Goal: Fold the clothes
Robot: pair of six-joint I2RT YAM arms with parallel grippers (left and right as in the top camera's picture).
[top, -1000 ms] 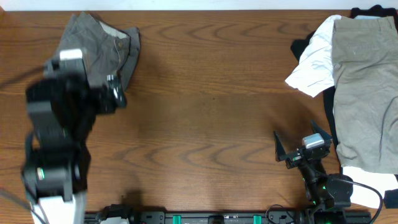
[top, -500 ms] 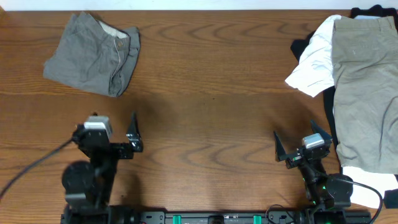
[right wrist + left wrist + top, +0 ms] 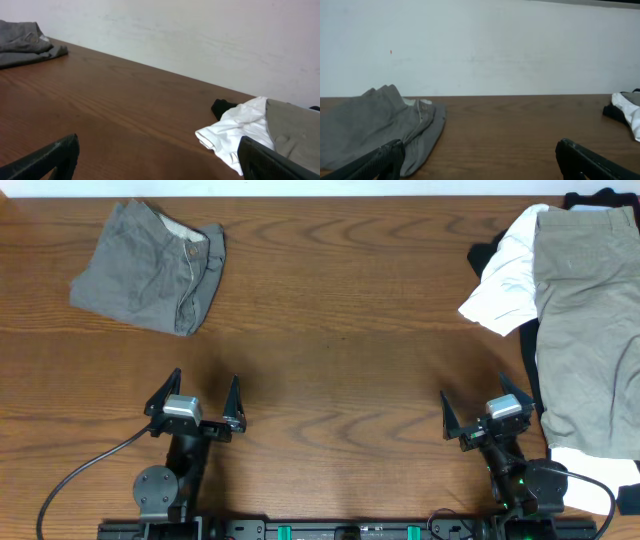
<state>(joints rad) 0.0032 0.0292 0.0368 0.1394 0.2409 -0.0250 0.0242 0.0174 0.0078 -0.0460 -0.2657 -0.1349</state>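
Both end effectors spread, empty; grey shorts [image 3: 150,266] far beyond left end effector [image 3: 195,402].

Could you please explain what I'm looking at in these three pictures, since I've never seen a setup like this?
This is a robot with two arms at a wooden table. One picture looks straight down from above; the other two come from small cameras on each wrist, so the dark shapes at their bottom edges are the arm's own fingers.

From above, the left gripper and right gripper sit near the bottom edge, both open and holding nothing.

On the table, at the far left lie folded grey shorts. At the right is a pile: khaki-beige trousers on top, a white garment and something black peeking from underneath.
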